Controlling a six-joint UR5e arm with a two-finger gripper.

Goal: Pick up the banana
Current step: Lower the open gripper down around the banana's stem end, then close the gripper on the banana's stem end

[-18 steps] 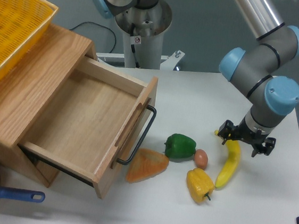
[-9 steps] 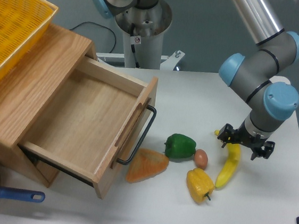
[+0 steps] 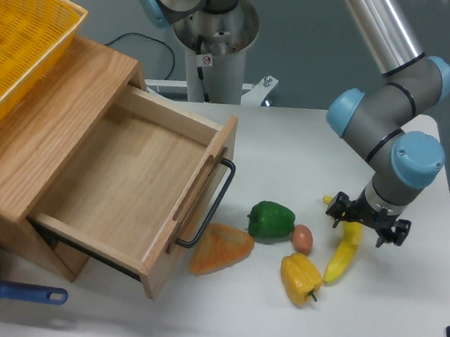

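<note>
Straddling the banana (image 3: 342, 254) lying near-far on the table (image 3: 401, 332), the tool (image 3: 359, 224) gapes wide.

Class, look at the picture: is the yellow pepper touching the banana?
Touching, or all but touching. The fixed camera shows no clear strip of white table between the yellow pepper and the lower end of the banana; the pepper's dark stem points past it.

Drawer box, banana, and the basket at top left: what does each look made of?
The drawer box looks like pale unfinished wood, with visible grain and a dark metal-looking handle. The banana, under the hand, has a smooth, evenly bright yellow, slightly glossy skin, so it is possibly a plastic replica. The basket looks like yellow moulded plastic mesh.
</note>
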